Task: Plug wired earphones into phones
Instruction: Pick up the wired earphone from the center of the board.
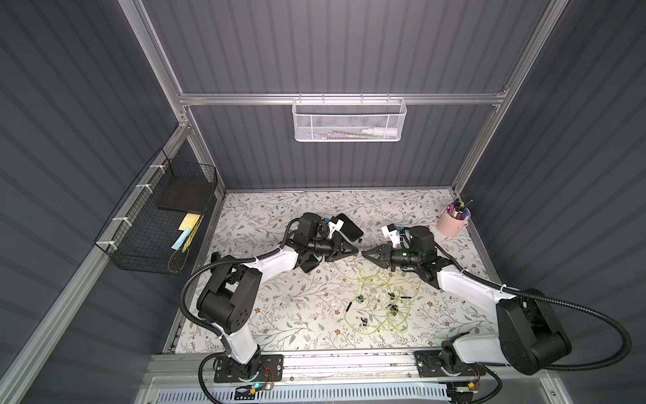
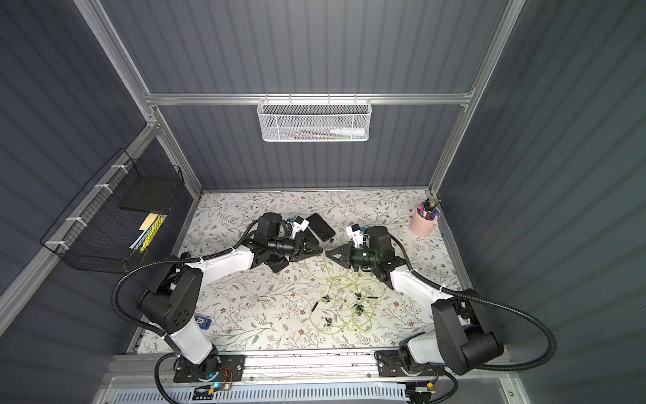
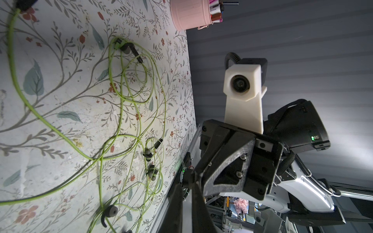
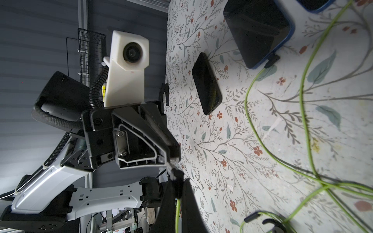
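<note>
pink pen cup point(image 1: 453, 224) on floral tabletop point(image 1: 279, 314), white mesh basket point(image 1: 349, 120) on rail.

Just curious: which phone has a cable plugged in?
The fully visible blue-edged phone: a black plug on green cable enters its end. The plain black phone nearby shows none.

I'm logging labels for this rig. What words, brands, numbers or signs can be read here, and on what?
None can be read.
Blue tag on the table: print too small.
Markers in the pink cup: labels blurred.
Yellow strip in the black wire basket: marks too small.
Phones: screens dark.
</note>
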You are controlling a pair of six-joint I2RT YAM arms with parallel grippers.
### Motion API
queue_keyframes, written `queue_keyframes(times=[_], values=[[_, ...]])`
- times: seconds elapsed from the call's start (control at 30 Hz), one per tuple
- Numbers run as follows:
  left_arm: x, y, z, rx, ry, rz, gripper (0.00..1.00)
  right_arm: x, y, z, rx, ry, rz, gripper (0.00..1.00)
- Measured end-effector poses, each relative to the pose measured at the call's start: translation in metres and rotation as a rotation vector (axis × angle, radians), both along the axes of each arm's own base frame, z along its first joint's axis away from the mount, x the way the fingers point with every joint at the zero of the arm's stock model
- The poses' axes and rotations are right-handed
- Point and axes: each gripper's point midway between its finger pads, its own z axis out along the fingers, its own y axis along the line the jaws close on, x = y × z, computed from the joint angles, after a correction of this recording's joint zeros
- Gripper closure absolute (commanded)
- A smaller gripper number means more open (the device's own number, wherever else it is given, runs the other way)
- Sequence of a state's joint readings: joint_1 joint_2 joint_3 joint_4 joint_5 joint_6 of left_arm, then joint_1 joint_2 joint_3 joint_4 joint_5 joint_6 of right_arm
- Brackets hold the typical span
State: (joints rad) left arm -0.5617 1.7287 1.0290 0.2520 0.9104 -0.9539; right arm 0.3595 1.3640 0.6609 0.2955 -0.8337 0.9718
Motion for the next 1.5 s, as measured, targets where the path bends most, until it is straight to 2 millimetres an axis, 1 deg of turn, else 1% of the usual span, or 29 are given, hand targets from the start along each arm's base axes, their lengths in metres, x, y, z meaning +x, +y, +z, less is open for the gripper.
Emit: queue_keyframes(times=[0.27, 0.4, 0.6, 0.77, 0.9, 1.1, 1.33, 1.5], values=[[0.001, -0.002, 0.006, -0.03, -0.021, -0.002, 0.86, 0.001, 0.002, 0.004, 0.019, -0.013, 0.011, 0.95], [0.002, -0.002, 0.007, -0.036, -0.019, 0.003, 0.78, 0.002, 0.003, 0.006, 0.027, -0.024, 0.013, 0.95], [0.001, -0.001, 0.004, -0.035, -0.005, 0.006, 0.77, 0.003, 0.002, 0.006, 0.03, -0.023, 0.013, 0.95], [0.001, -0.002, 0.001, -0.031, 0.009, 0.009, 0.73, 0.003, 0.002, 0.004, 0.025, -0.017, 0.01, 0.96], [0.002, -0.002, -0.002, -0.029, 0.026, 0.013, 0.72, 0.002, -0.005, -0.003, 0.006, 0.003, -0.011, 0.96], [0.005, -0.005, 0.006, -0.058, 0.0, 0.015, 0.72, -0.001, -0.011, -0.016, -0.035, 0.046, -0.033, 0.96], [0.002, -0.008, 0.009, -0.067, -0.008, 0.001, 0.76, -0.001, -0.011, -0.021, -0.047, 0.059, -0.033, 0.96], [-0.003, -0.011, 0.009, -0.069, -0.007, -0.014, 0.76, 0.001, -0.01, -0.018, -0.038, 0.044, -0.034, 0.96]])
